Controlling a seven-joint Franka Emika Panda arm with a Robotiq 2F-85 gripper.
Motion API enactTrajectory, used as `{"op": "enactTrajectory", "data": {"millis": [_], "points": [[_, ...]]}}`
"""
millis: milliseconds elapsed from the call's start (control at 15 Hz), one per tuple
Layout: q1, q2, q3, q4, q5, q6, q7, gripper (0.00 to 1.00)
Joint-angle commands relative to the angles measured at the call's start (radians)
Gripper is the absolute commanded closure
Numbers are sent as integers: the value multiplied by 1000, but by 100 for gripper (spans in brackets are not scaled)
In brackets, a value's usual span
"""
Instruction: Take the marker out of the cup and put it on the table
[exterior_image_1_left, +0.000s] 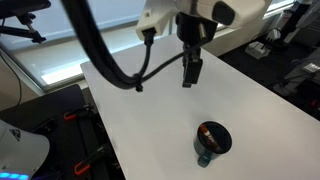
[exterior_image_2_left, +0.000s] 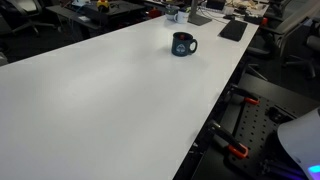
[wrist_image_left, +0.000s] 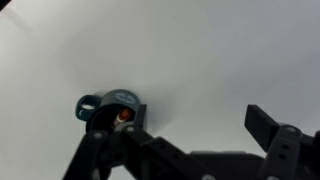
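Marker (wrist_image_left: 122, 115) in cup (wrist_image_left: 110, 100), apart from fingers (wrist_image_left: 268, 124)

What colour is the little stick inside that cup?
Orange-red. The marker inside the cup shows best in the first exterior view.

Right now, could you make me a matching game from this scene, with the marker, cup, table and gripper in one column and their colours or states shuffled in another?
Things:
1. marker
2. cup
3. table
4. gripper

Descriptions:
A. white and flat
B. open, up in the air, apart from the cup
C. orange-red, inside the cup
D. black, standing on the table

Pairs: 1-C, 2-D, 3-A, 4-B
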Motion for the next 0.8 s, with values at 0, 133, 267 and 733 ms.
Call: {"op": "enactTrajectory", "data": {"millis": [0,133,267,733], "points": [[0,18,-7,9,-1,4,-3,0],[0,25,-8,9,-1,4,-5,0],[2,20,-5,9,-1,4,-5,0],[0,166,-22,91,-14,15,107,0]]}}
